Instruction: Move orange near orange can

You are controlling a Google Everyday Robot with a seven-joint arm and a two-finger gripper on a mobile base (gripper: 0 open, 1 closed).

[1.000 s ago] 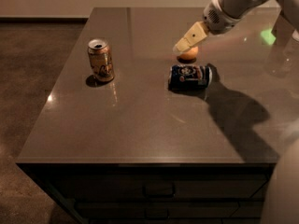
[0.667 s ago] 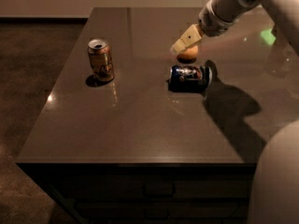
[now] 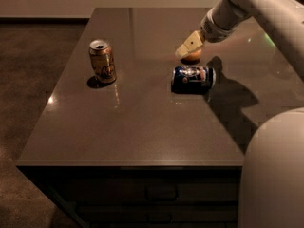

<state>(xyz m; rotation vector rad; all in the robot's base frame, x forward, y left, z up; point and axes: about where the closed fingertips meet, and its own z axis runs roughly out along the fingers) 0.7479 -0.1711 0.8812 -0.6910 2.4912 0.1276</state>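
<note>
The orange (image 3: 192, 57) is a small round fruit on the dark table top, just behind a blue can. My gripper (image 3: 187, 49) hangs from the pale arm coming in from the upper right, and its pale fingers (image 3: 188, 44) sit over and around the top of the orange, hiding part of it. The orange can (image 3: 102, 61) stands upright far to the left of the orange, copper-coloured with a silver top.
A dark blue can (image 3: 192, 78) lies on its side directly in front of the orange. The table (image 3: 142, 127) has its left edge close to the orange can. My pale robot body (image 3: 273, 175) fills the lower right corner.
The arm and gripper have shifted slightly left and lower over the orange. Both cans have stayed where they were.
</note>
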